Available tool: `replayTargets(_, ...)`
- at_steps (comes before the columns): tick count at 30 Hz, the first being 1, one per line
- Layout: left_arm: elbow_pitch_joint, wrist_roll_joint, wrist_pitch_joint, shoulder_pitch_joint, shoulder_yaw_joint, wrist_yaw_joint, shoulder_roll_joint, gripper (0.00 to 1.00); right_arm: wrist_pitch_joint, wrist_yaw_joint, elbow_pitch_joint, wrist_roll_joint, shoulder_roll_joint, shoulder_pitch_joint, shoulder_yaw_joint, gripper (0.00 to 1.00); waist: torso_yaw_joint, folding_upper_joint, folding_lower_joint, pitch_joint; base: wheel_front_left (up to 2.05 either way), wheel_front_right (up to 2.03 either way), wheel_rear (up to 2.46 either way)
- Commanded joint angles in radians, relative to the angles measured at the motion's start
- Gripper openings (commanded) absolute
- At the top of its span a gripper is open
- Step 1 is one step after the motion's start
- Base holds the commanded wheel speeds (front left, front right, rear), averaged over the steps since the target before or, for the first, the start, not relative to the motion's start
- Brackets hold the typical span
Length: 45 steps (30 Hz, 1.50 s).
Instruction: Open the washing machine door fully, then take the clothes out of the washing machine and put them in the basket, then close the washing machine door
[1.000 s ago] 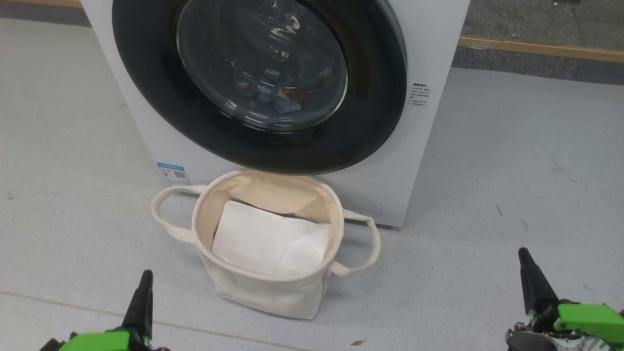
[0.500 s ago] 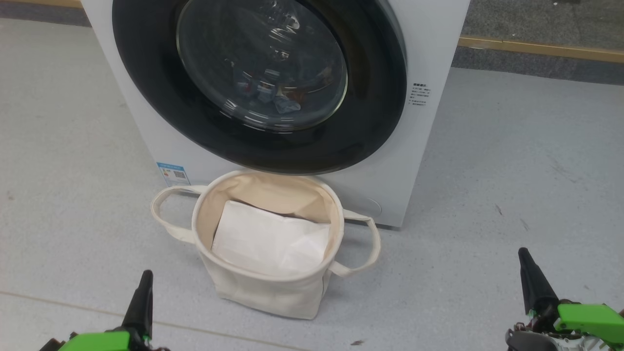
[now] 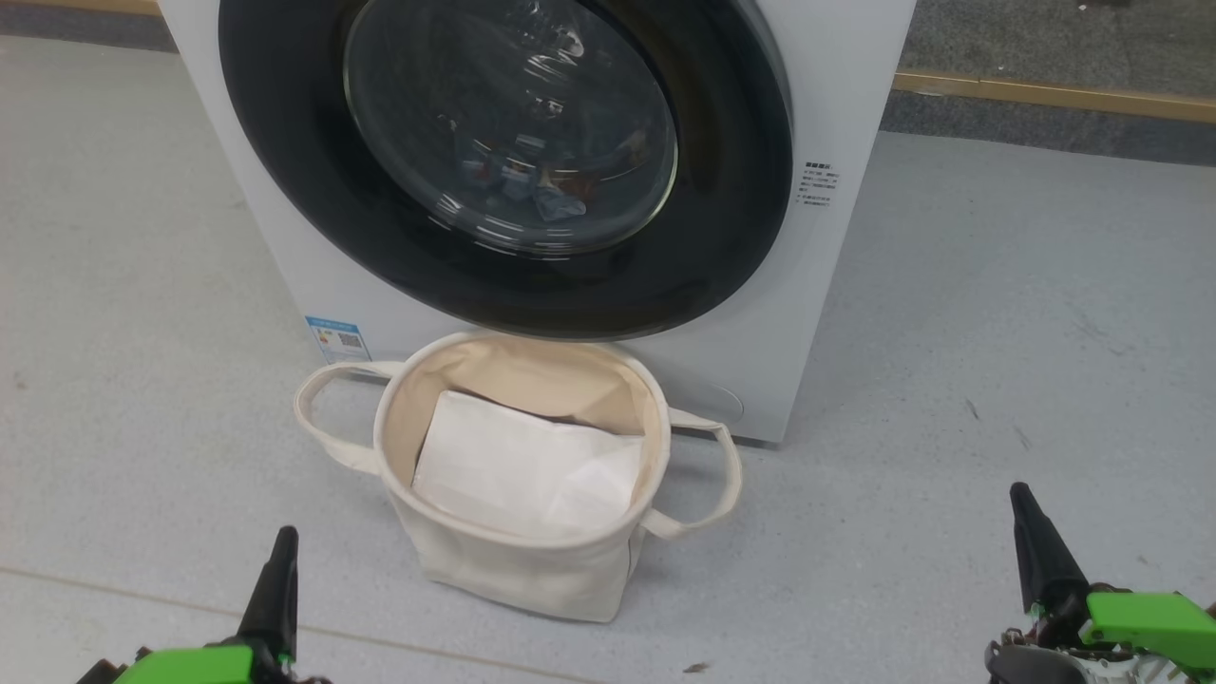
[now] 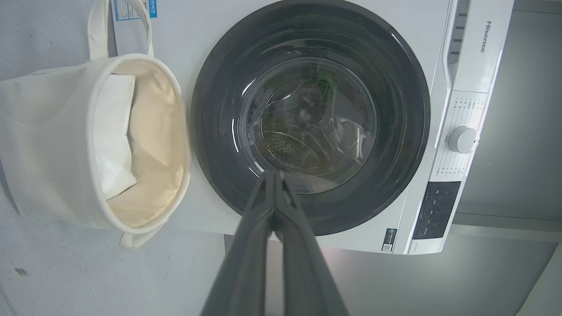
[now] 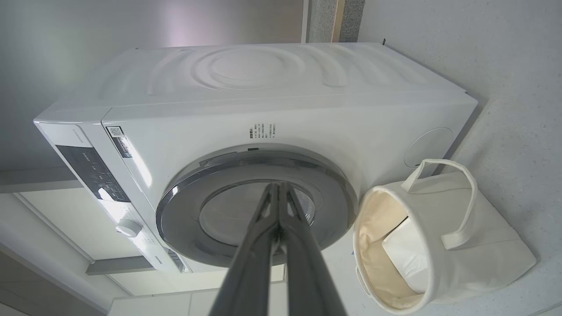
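So nothing is done yet: left gripper (image 4: 274, 175) and right gripper (image 5: 277, 186) hang pinched shut, empty. The basket (image 3: 513, 570) holds a white sheet (image 3: 527, 465). Behind it the washing machine door (image 3: 741, 190) is closed, with the clothes (image 3: 532, 185) behind its glass.

The head view's top edge cuts off the upper part of the washing machine door (image 3: 285, 190) and of the washing machine (image 3: 845, 85). Behind glare on the porthole glass, the clothes (image 3: 532, 185) are dim patches of blue and orange, and their print cannot be told. A white sheet (image 3: 513, 465) hides the bottom of the basket (image 3: 513, 570). The small label (image 3: 819, 183) beside the door is too small to read. The bottom edge cuts off most of the left gripper (image 3: 282, 560) and the right gripper (image 3: 1034, 532).
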Motion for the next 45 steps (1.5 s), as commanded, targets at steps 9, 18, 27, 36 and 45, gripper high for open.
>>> replayTargets(9, -0.036, -0.003, 0.008, -0.044, 0.034, -0.007, 0.006, 0.00, 0.007, 0.000, -0.031, -0.003, -0.006, -0.049, 0.020, 0.00, 0.000, 0.0000, 0.0000, 0.000, 0.00, 0.00, 0.00)
replayTargets(18, -0.036, -0.003, 0.008, -0.044, 0.034, -0.007, 0.006, 0.00, 0.007, 0.000, -0.031, -0.003, -0.006, -0.049, 0.020, 0.00, 0.000, 0.0000, 0.0000, 0.000, 0.00, 0.00, 0.00)
replayTargets(27, -0.036, -0.003, 0.008, -0.044, 0.034, -0.007, 0.006, 0.00, 0.007, 0.000, -0.031, -0.003, -0.006, -0.049, 0.020, 0.00, 0.000, 0.0000, 0.0000, 0.000, 0.00, 0.00, 0.00)
replayTargets(36, 0.057, 0.000, -0.002, 0.025, -0.004, 0.001, -0.005, 1.00, -0.002, 0.000, 0.057, -0.001, 0.006, 0.025, 0.003, 1.00, 0.000, 0.0000, 0.0000, 0.000, 0.00, 0.00, 0.00)
replayTargets(45, 0.053, 0.034, -0.028, 0.008, -0.001, 0.001, -0.004, 1.00, -0.028, 0.000, 0.048, -0.036, 0.005, 0.006, 0.008, 1.00, 0.002, 0.0000, 0.0011, -0.001, 0.00, 0.00, 0.00)
